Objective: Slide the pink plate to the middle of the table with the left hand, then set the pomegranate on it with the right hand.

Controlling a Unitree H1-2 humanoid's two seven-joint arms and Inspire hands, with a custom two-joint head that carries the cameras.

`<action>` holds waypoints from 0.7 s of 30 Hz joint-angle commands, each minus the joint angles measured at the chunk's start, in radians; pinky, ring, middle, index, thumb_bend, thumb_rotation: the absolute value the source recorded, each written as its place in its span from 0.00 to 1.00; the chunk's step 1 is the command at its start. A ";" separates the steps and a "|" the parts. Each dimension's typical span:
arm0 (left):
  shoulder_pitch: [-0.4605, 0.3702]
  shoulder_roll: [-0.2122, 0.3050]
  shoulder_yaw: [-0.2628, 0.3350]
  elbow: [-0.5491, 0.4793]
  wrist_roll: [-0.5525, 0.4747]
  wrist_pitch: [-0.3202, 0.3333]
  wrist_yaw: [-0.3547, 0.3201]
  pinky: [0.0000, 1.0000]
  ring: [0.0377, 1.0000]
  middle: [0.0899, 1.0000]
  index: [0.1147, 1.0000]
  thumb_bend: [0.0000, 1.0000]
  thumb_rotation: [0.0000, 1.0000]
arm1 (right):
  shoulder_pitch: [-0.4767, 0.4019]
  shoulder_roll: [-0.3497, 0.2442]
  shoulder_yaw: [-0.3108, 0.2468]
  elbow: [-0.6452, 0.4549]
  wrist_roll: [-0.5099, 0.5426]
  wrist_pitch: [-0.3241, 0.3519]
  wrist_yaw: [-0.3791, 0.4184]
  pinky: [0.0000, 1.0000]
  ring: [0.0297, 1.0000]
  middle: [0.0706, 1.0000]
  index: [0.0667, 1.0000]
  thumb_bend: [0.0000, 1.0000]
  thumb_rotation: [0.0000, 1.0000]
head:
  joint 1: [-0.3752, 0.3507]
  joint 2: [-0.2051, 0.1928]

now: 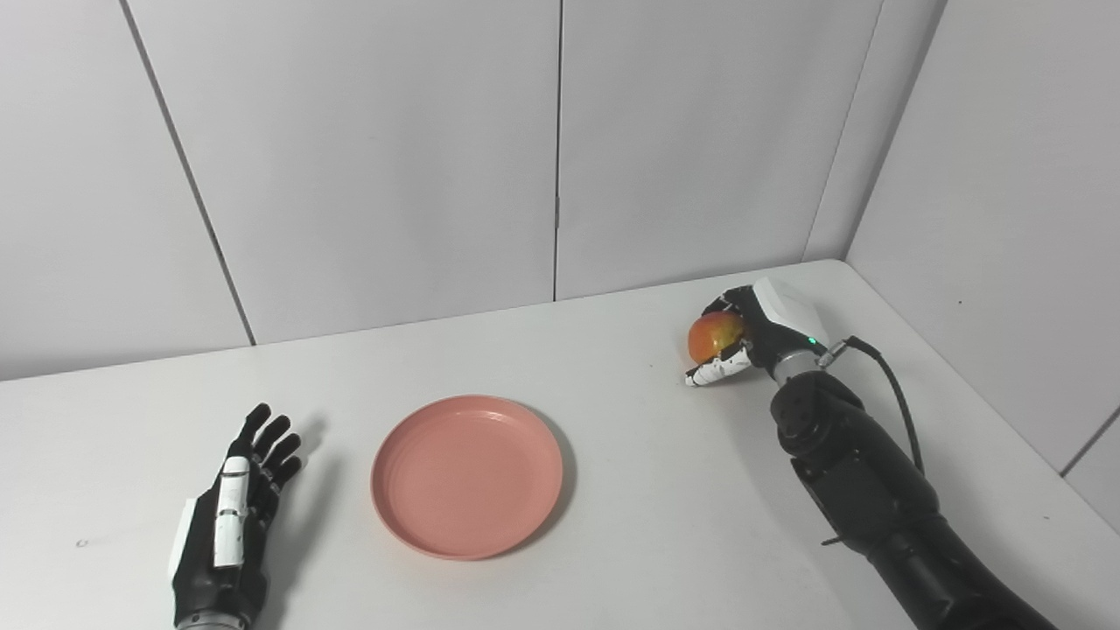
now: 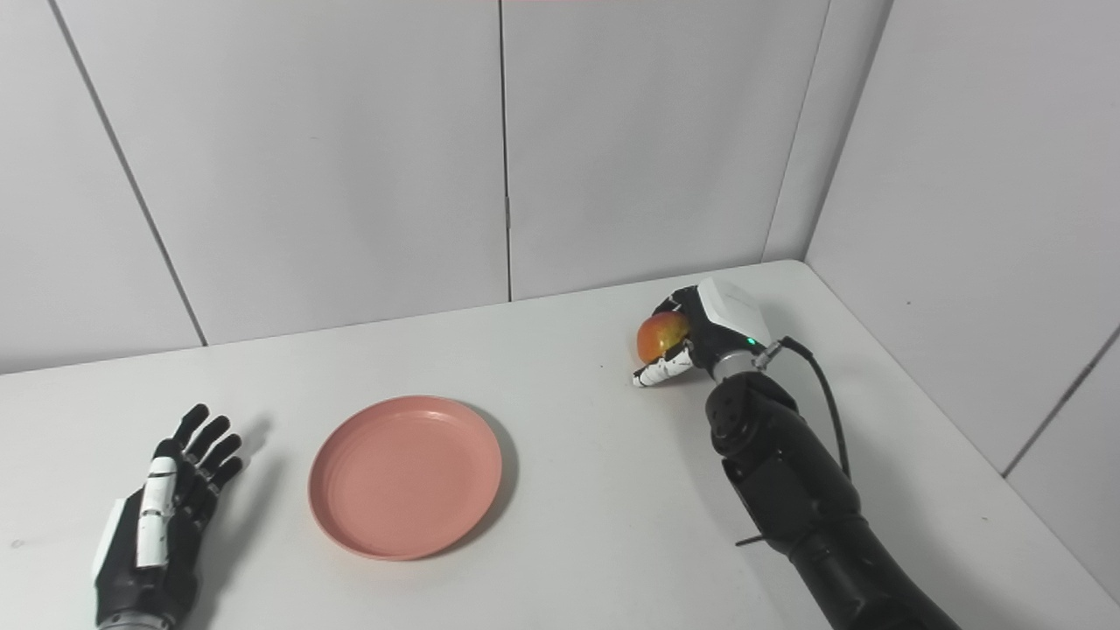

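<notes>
I find the pink plate (image 1: 466,475) mid-tabletop, my left hand (image 1: 229,525) spread and empty beside it, my right hand (image 1: 751,337) wrapped round the pomegranate (image 1: 713,336) far right; carrying it over to the plate comes next.

Ahead of my hands a white table (image 1: 630,542) runs to pale grey wall panels (image 1: 367,157) split by thin vertical seams. Past my right hand a side wall (image 1: 1006,219) meets them at the corner. Even light, soft shadows.

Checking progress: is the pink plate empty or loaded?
Empty: the pink plate shows bare; the pomegranate sits in the right robot hand.
</notes>
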 commanded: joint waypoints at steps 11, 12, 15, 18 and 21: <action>-0.013 -0.019 -0.014 0.008 0.011 -0.042 0.004 0.91 0.90 0.91 0.90 0.39 1.00 | -0.013 -0.007 -0.037 -0.277 -0.026 0.035 0.020 0.41 0.46 0.43 0.47 0.53 0.00 | 0.051 -0.002; -0.013 -0.021 -0.015 0.008 0.015 -0.043 0.006 0.91 0.90 0.91 0.89 0.40 1.00 | -0.013 -0.003 -0.035 -0.289 -0.029 0.035 0.020 0.40 0.45 0.43 0.48 0.53 0.00 | 0.051 -0.002; -0.011 -0.027 -0.018 0.011 0.026 -0.051 0.010 0.91 0.90 0.91 0.89 0.42 1.00 | -0.015 0.016 -0.024 -0.330 -0.035 0.021 0.019 0.35 0.42 0.41 0.50 0.52 0.00 | 0.073 -0.005; -0.011 -0.037 -0.018 0.018 0.030 -0.062 0.012 0.90 0.90 0.91 0.89 0.42 1.00 | -0.020 0.034 -0.006 -0.363 -0.048 0.017 0.027 0.37 0.43 0.42 0.49 0.52 0.00 | 0.091 -0.010; -0.010 -0.048 -0.018 0.023 0.029 -0.072 0.014 0.90 0.89 0.90 0.88 0.42 1.00 | -0.026 0.055 0.020 -0.393 -0.070 0.020 0.036 0.40 0.45 0.43 0.48 0.53 0.00 | 0.100 -0.014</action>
